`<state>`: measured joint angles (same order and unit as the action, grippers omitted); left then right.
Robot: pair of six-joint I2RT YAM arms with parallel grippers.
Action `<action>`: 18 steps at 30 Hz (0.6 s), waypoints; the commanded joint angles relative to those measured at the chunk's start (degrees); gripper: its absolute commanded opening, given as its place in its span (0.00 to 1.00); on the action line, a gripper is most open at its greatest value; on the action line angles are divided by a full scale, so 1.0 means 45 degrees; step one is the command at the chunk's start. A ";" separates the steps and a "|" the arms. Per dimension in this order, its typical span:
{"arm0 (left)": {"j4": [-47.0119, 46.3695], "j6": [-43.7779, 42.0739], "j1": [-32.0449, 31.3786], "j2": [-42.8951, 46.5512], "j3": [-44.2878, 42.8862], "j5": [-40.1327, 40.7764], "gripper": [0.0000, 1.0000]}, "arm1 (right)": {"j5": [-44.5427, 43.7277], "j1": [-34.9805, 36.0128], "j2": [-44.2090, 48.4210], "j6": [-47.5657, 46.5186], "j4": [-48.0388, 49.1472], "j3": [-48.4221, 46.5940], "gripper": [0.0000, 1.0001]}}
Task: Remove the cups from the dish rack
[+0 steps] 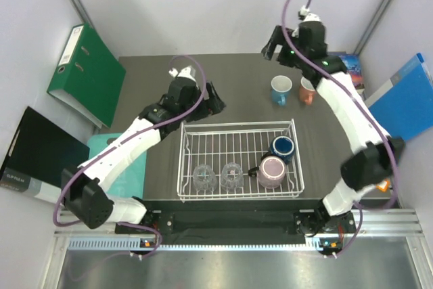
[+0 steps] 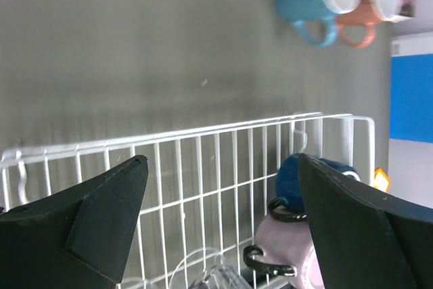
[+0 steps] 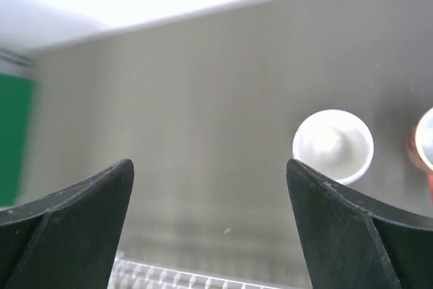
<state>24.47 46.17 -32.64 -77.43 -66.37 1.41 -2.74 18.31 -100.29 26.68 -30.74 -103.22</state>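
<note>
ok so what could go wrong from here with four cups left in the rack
The navy mug and mauve mug sit tight together in the dish rack's right corner; lifting one could drag or tip the other.
The clear tumblers blend into the wire, so a grasp may slip.
The light blue mug and orange mug stand close together; another set nearby might knock them.

The right gripper (image 3: pixel 210 164) gapes wide over the grey table (image 3: pixel 203 93); a cup (image 3: pixel 333 145) (white inside) stands beyond the dish rack (image 3: pixel 162 278), toward the far edge.
</note>
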 commanded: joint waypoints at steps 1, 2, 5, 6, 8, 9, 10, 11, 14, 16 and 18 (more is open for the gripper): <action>0.0032 -0.2269 -0.1239 0.0155 -0.1110 0.0975 0.96 | 0.0961 0.0170 0.3915 0.0185 0.1966 0.2925 0.94; -0.0259 -0.2582 -0.1590 0.0175 -0.1188 0.1092 0.96 | 0.1000 0.0190 0.4488 0.0147 0.2142 0.3518 0.94; -0.0107 -0.4260 -0.3211 -0.0117 -0.1655 0.1620 0.96 | 0.1215 0.0268 0.6754 0.0088 0.2632 0.5765 0.93; 0.0049 -0.5096 -0.3872 -0.0389 -0.1812 0.1562 0.95 | 0.1215 0.0307 0.7243 0.0068 0.2594 0.6214 0.93; 0.0362 -0.5765 -0.4481 -0.0625 -0.2260 0.1445 0.95 | 0.1137 0.0385 0.8611 -0.0049 0.2282 0.7329 0.93; 0.0557 -0.6426 -0.4987 -0.0761 -0.2321 0.1348 0.95 | 0.1002 0.0385 0.8982 -0.0049 0.2107 0.7603 0.93; 0.0597 -0.6819 -0.5263 -0.0782 -0.2341 0.1250 0.95 | 0.1000 0.0385 0.9701 -0.0011 0.1796 0.8089 0.93; 0.0617 -0.7558 -0.5555 -0.0801 -0.2341 0.1288 0.95 | 0.1039 0.0405 1.0037 0.0067 0.1676 0.8326 0.93; 0.0598 -0.9062 -0.6786 -0.0879 -0.2108 0.1969 0.95 | 0.1273 0.0444 1.1249 0.0418 0.1422 0.9186 0.92; -0.0647 -1.0119 -0.7587 -0.0569 -0.1427 0.2030 0.95 | 0.1391 0.0425 1.1931 0.0594 0.1344 0.9712 0.92; -0.1798 -1.1488 -0.8133 0.0054 -0.0060 0.1817 0.96 | 0.1449 0.0444 1.2246 0.0634 0.1149 1.0026 0.92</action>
<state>24.75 9.26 -64.84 -81.14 -73.56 8.64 2.42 19.49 -49.39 28.12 -25.39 -59.90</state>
